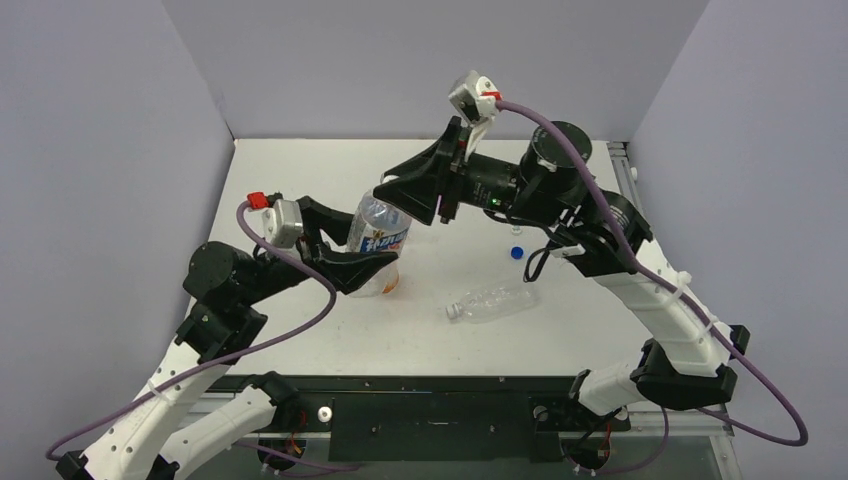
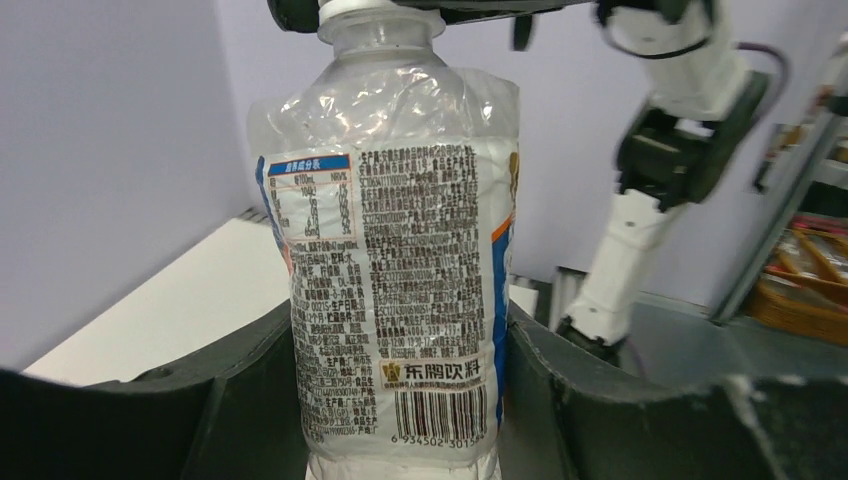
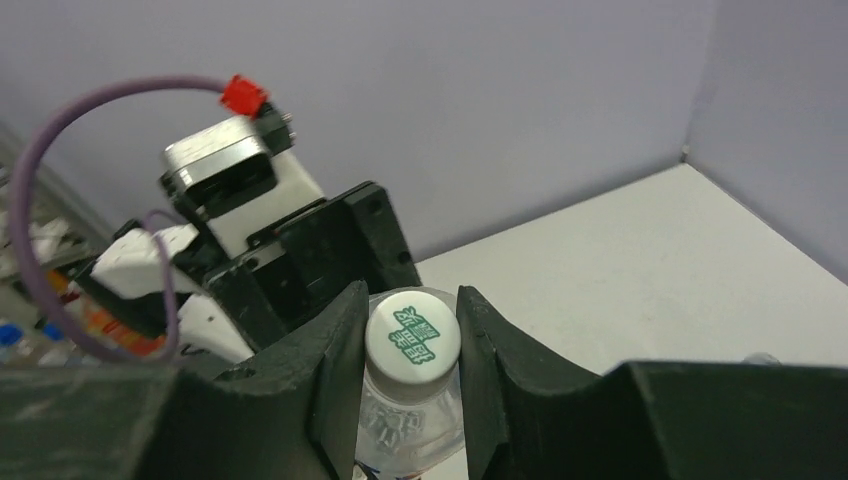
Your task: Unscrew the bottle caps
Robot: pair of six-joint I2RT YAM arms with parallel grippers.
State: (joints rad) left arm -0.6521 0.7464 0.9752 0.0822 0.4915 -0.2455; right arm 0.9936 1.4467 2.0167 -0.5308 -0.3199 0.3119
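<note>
Two grips meet on one labelled bottle (image 1: 381,232), which is held in the air, left of the middle of the table (image 1: 300,170). Only the right wrist view shows the green print on its white cap (image 3: 411,334), pinched tight between the fingers of the right gripper (image 3: 410,345); overhead, that gripper hides it. The left wrist view shows the left gripper (image 2: 400,400) clamped around the bottle's lower body, barcode facing. Overhead alone shows a plain bottle (image 1: 492,302) lying to the right, with a loose blue cap (image 1: 516,253) just beyond it. The right arm reaches leftward over the bottle's top; the left arm bends inward, lower.
</note>
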